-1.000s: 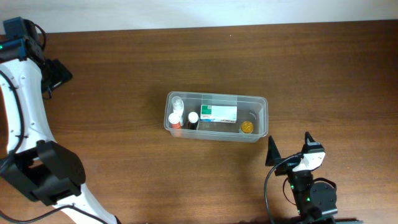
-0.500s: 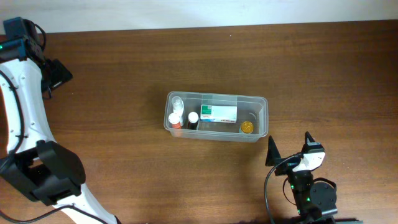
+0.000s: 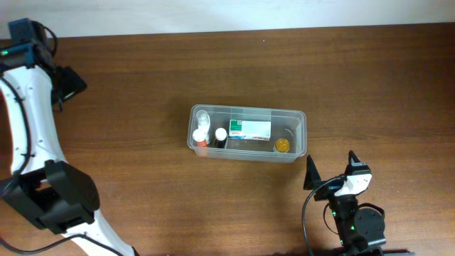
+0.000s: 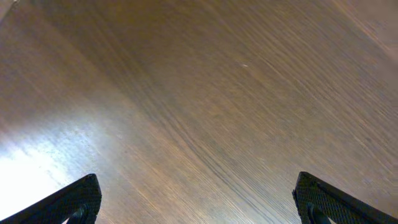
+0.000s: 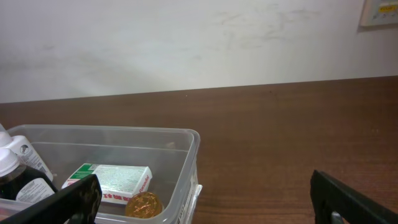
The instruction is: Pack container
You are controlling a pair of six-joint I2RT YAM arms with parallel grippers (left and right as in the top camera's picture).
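The clear plastic container (image 3: 298, 118) stands mid-table and holds small white-capped bottles (image 3: 200, 135), a green-and-white carton box (image 3: 250, 129) and a gold round item (image 3: 282, 145). In the right wrist view the container (image 5: 186, 155) shows at lower left with the box (image 5: 115, 177) and gold item (image 5: 144, 203) inside. My right gripper (image 3: 330, 171) is open and empty, just in front of the container's right end; it also shows in its wrist view (image 5: 205, 202). My left gripper (image 3: 65, 84) is open and empty at the far left back, over bare wood in its wrist view (image 4: 198, 199).
The brown wooden table (image 3: 370, 78) ends at a white wall (image 5: 199, 43) at the back. The left arm's white body (image 3: 28, 135) runs down the left side. The right arm's base (image 3: 355, 224) sits at the front edge.
The left gripper has shifted slightly toward the back right. The right arm and the container's contents have not moved.
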